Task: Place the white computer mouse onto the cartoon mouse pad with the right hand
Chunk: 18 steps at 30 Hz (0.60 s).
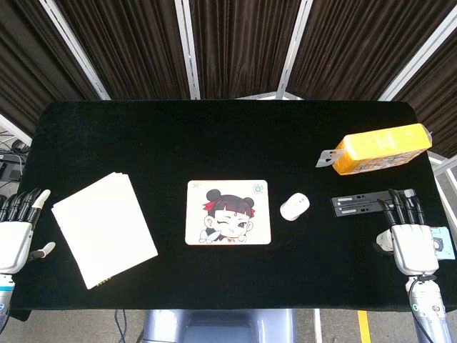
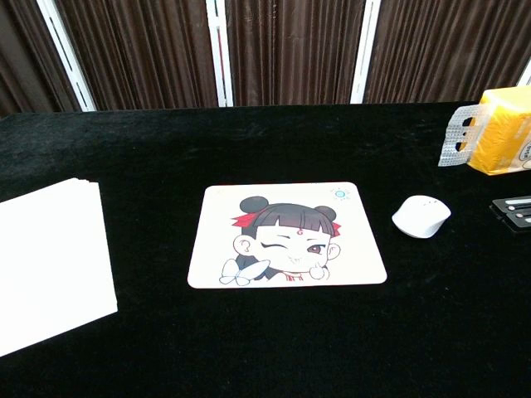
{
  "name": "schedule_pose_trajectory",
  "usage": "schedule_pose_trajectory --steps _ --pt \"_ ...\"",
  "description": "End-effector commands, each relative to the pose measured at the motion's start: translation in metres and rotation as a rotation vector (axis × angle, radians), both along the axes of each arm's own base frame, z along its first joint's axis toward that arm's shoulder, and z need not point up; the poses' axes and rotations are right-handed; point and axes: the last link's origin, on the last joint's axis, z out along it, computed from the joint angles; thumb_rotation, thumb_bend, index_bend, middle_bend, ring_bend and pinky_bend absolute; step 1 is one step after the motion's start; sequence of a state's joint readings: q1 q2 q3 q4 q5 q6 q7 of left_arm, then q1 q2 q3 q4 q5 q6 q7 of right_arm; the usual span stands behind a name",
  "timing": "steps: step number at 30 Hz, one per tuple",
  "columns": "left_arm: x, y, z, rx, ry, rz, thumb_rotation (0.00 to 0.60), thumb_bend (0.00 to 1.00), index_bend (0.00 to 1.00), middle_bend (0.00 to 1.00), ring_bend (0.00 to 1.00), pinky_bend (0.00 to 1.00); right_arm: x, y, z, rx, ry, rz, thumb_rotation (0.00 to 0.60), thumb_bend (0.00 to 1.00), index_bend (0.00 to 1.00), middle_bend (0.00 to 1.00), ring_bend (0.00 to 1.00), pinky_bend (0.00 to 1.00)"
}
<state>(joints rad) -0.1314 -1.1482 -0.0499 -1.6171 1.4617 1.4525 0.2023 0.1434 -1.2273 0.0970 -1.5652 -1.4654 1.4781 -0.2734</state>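
Light is bright and even in both views, seemingly from overhead, and shadows are faint. The black table (image 1: 214,143) swallows detail and reads as nearly flat. The paper stack (image 2: 50,257) looks close to blown out in the chest view. The mouse (image 2: 421,215) shows a soft highlight on top. Both pictures are sharp, with slight softness toward the edges.

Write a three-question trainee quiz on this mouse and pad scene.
1. True or false: the white computer mouse lies on the cartoon mouse pad.
2. Which is nearer the right hand: A) stack of white paper, B) yellow tissue pack?
3. Fill in: the left hand holds ____.

Key: 1 false, it lies on the black tabletop beside the pad; 2 B; 3 nothing.
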Motion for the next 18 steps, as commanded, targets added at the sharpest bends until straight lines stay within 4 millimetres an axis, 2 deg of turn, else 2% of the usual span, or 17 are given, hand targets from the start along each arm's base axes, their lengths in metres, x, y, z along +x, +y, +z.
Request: schedule_pose_trajectory --steps 1,18 --pt "-0.0001 0.0002 0.0 0.0 -0.001 0.001 0.6 0.08 0.0 0.0 0.0 0.0 -0.0001 0.0 -0.0002 0.0 -0.001 -0.001 0.6 0.05 0.11 0.0 0.0 0.0" --pt "-0.0013 0.001 -0.0002 -0.004 -0.005 0.011 0.6 0.08 0.0 0.0 0.0 0.0 0.0019 -0.0004 -0.0049 0.02 -0.006 0.011 0.6 0.05 0.11 0.0 0.0 0.0"
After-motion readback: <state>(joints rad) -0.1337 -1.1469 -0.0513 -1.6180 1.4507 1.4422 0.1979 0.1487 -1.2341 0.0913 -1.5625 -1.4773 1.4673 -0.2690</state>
